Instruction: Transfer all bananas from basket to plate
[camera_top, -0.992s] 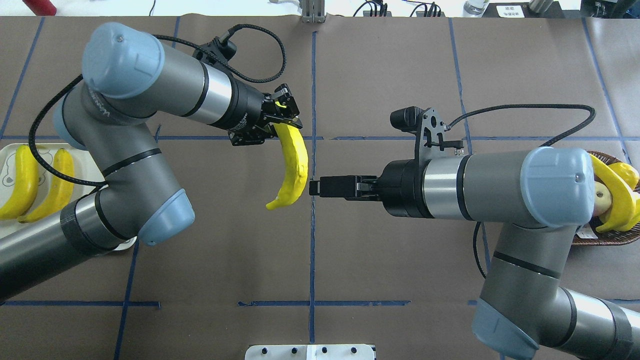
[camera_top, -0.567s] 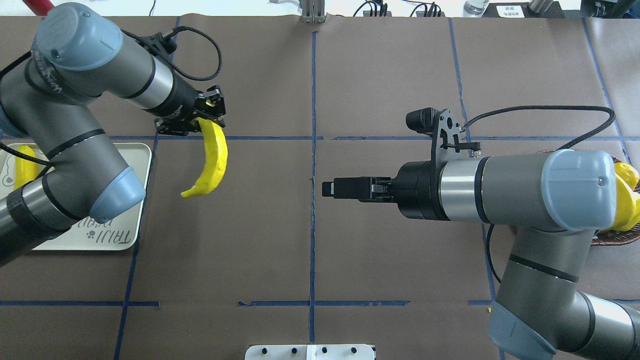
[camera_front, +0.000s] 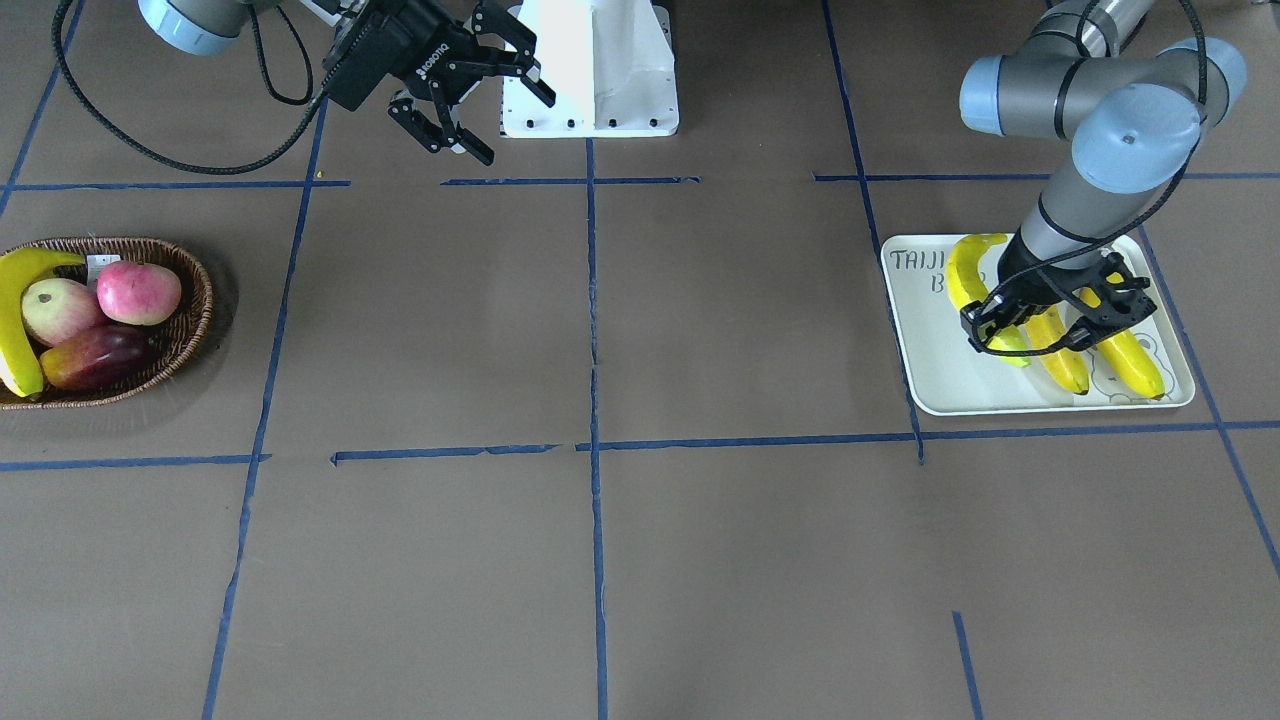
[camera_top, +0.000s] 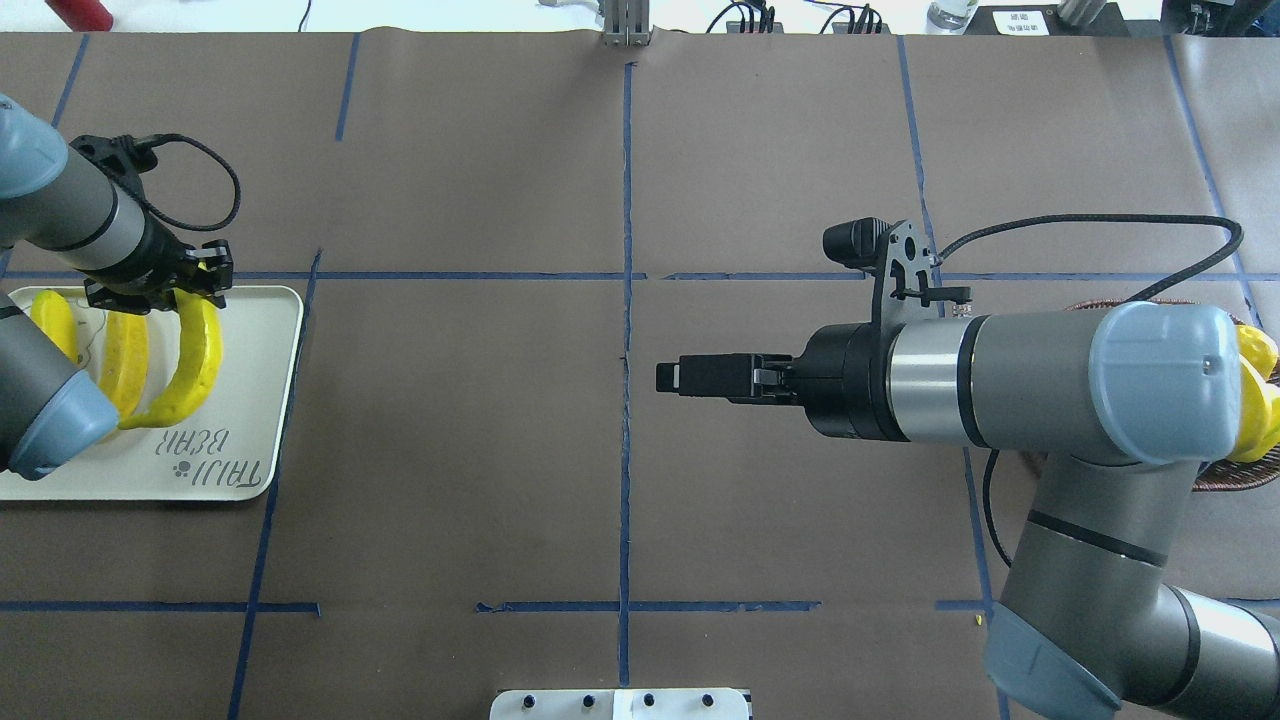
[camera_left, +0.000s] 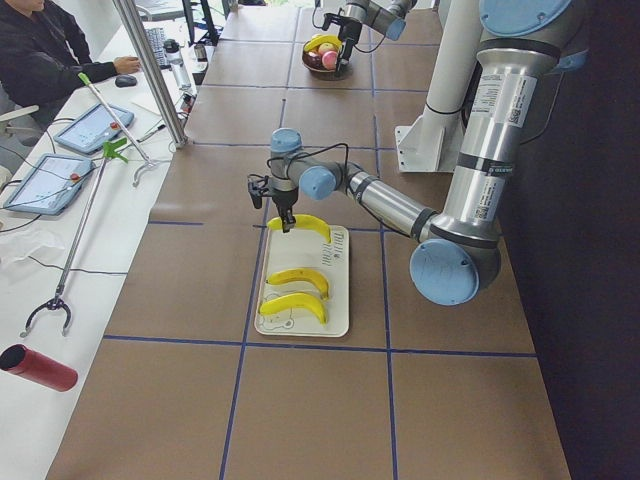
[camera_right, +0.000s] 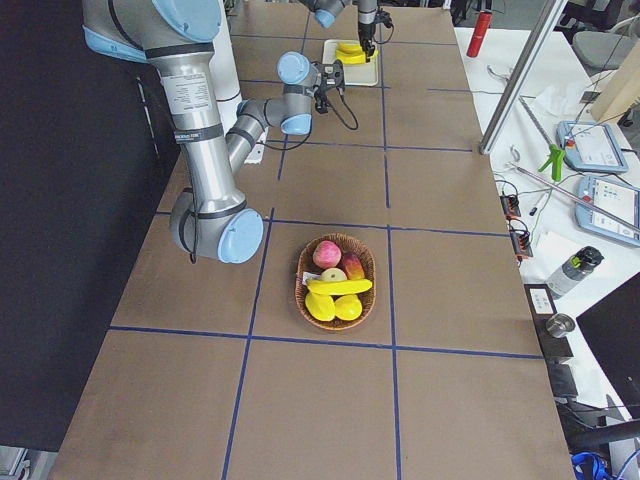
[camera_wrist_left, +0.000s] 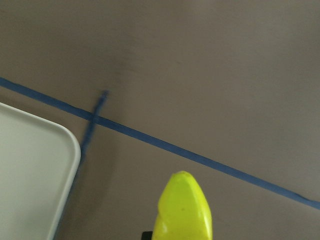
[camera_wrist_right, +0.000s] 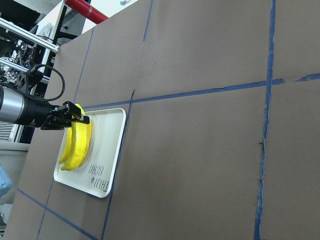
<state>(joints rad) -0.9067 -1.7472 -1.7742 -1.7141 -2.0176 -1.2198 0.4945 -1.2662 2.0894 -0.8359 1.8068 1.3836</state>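
left gripper (camera_top: 195, 283) is pinching one end of the held banana (camera_top: 195, 360), which i see hanging over the plate (camera_top: 255, 330) beside two more bananas (camera_top: 128, 360) lying on it. right gripper (camera_front: 515, 125) is spread wide and holds nothing, over the table (camera_front: 600, 330). the last banana (camera_front: 15, 300) lies in the basket (camera_front: 195, 290) with apples (camera_front: 140, 292) and a mango (camera_front: 95, 358).

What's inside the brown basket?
The basket holds one banana, two apples, a dark red mango and two yellow fruits that I cannot name. Anything beneath that pile is covered.
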